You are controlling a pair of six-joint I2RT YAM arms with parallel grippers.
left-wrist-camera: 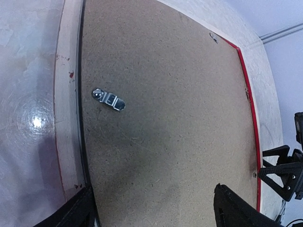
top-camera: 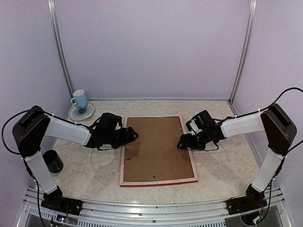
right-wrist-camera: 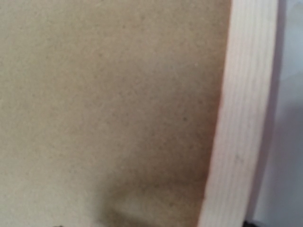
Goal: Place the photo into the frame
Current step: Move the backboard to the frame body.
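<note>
Frame (top-camera: 158,182) lies face down on the worktop (top-camera: 222,165), board (top-camera: 156,146) in; left tool (top-camera: 131,135) and right tool (top-camera: 182,142) hang released beside it.

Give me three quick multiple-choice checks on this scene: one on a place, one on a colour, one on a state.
1. Where is the blue mug?
A) on the backing board
B) far left, on a saucer
C) in the near right corner
2. What colour is the frame's near edge?
A) black
B) white
C) red
3. How does the frame lie?
A) flat, back up, board in it
B) standing upright
C) lifted in the air
Answers: 1 B, it stands on the saucer in the far-left corner. 2 C, a red strip runs along the near side. 3 A, pale wood bars surround the brown board on the table.
</note>
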